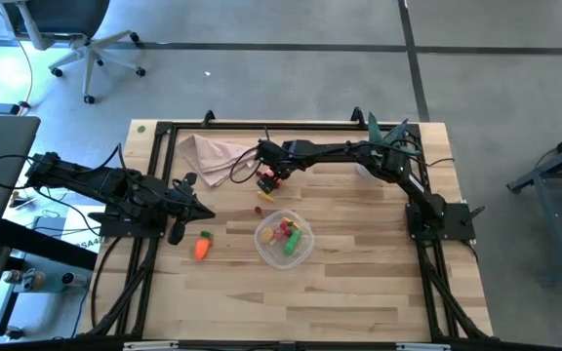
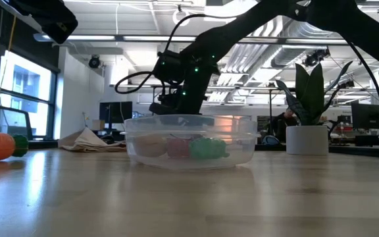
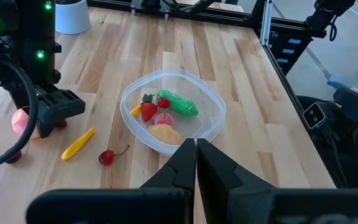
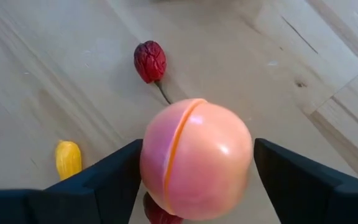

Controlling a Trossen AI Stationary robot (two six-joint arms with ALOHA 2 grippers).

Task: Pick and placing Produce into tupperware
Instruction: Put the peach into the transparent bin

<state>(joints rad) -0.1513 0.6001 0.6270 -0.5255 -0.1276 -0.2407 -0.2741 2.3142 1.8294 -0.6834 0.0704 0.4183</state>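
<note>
Produce pieces scattered on the wooden bench. Pink-orange peach between the open fingers of the right gripper, on the bench beyond the tupperware, near the beige napkin. Dark red berry with a stem and a small yellow piece lying on the bench near the peach, apart from each other. Round clear tupperware near the bench's middle, holding a green pepper, a strawberry, a tan potato and other small red and yellow pieces. Cherry and yellow banana-like piece just outside the container's rim in the left wrist view. Orange carrot with a green top alone on the bench, just beside the left gripper. Left gripper with fingers pressed together, empty, at the bench's left side. White-potted green plant at the far right corner.
</note>
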